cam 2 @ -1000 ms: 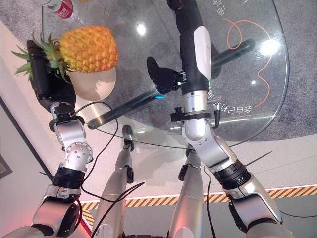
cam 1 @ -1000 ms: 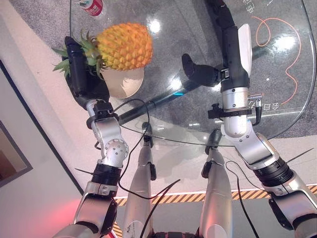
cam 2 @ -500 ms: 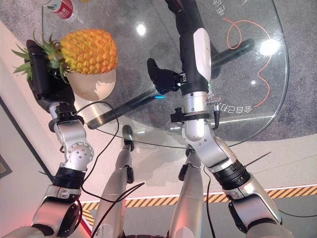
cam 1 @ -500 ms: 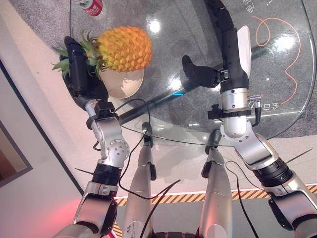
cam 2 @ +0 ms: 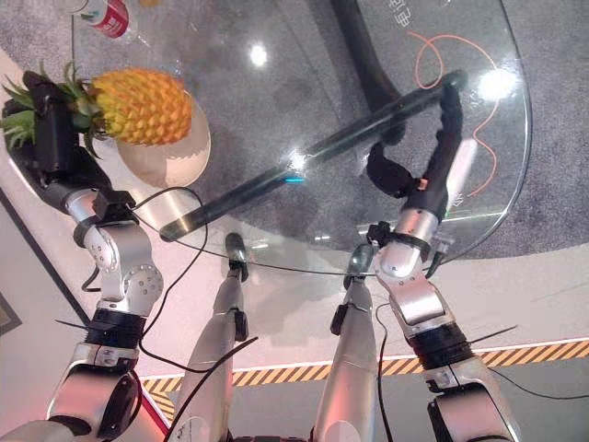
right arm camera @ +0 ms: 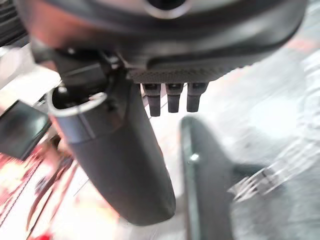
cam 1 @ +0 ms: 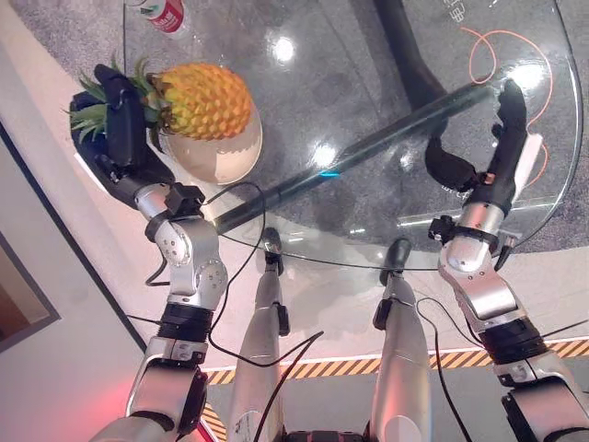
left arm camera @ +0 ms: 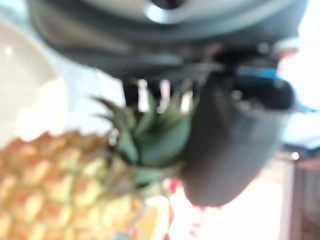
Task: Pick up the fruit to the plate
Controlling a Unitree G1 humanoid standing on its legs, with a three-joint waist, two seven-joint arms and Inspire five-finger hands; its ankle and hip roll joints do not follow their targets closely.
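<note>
Spanning most of the scene, the round glass table (cam 1: 386, 138) carries a cream plate (cam 1: 221, 152) near its left edge. Pineapple (cam 1: 201, 99): lying on its side over the plate, crown pointing off the table's left edge. Left hand (cam 1: 118, 124): at that edge beside the plate, arm reaching up from below, fingers curled round the green crown; the left wrist view shows leaves between thumb and fingers. Right hand (cam 1: 502, 138): raised over the table's right side, well apart from the plate, fingers straight, holding nothing. Red-labelled plastic bottle (cam 1: 166, 15): at the table's far edge beyond the plate; print unreadable.
</note>
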